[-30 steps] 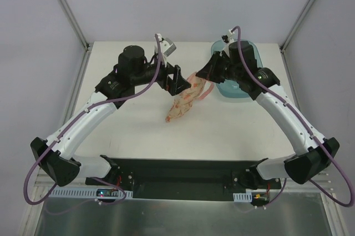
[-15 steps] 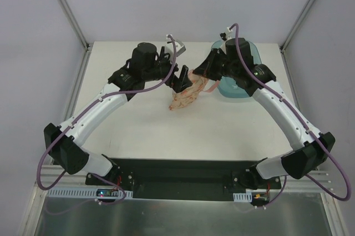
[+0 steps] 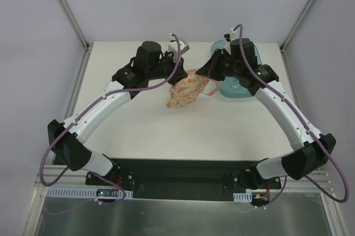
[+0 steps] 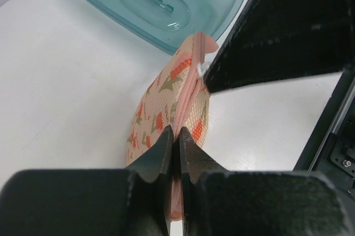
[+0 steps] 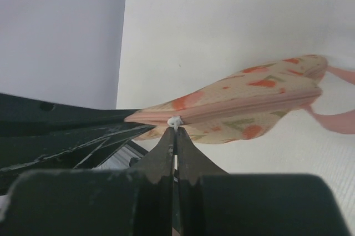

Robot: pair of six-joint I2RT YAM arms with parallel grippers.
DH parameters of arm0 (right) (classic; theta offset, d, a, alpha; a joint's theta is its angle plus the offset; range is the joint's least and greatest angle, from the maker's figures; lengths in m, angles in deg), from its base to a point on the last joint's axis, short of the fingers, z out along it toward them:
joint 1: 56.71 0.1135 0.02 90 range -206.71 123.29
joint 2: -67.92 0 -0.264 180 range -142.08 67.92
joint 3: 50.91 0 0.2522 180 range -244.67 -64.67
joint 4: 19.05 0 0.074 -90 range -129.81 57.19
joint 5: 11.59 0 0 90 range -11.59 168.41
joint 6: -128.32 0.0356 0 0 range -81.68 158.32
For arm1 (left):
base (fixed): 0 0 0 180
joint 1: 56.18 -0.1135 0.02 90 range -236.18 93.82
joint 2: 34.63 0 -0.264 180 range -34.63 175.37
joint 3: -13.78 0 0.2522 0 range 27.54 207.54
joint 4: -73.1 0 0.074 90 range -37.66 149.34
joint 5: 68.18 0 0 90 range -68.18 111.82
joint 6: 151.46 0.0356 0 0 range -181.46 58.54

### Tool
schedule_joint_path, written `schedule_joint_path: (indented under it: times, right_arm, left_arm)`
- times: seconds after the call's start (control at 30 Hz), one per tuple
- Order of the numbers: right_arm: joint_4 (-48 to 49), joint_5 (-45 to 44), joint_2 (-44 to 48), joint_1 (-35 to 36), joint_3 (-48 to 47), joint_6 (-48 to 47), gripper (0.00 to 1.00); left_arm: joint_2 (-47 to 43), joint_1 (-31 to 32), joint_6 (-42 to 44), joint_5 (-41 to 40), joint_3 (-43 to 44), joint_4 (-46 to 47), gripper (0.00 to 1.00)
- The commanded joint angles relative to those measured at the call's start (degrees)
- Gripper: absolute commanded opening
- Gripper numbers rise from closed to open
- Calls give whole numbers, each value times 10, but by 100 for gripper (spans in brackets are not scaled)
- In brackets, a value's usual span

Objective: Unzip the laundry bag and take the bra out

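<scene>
The zipped laundry bag (image 3: pixel 186 93) — contents hidden — is pinched by the left gripper (image 4: pixel 176 136). Its zip pull (image 5: pixel 175 120) is clamped in the right gripper (image 5: pixel 175 134).

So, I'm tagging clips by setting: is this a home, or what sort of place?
Probably a lab test cell, not a home: a white table walled by plain grey panels on metal posts, with robot arms bolted at its near edge.

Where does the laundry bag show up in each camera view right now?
Top external: the laundry bag sits mid-picture, slightly above centre.
Left wrist: laundry bag at centre, zip edge toward the camera.
Right wrist: laundry bag centre-right, seen edge-on.
Shared landmark: the teal basin beside it, in the top and left wrist views only.
</scene>
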Motion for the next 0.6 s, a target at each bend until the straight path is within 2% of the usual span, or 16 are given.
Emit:
schedule_joint_path:
  times: [0.0,0.33,0.57]
  right_arm:
    - [6,31,44,-50,25,-5,1]
    - [26,105,62,-126,92,-6,1]
    - [124,183,47,-140,186,31,1]
  left_arm:
    - [-56,3,13,-32,-17,14,0]
    - [-139,-20,3,-39,-72,45,0]
    - [-181,-34,-5,-47,-119,74,0]
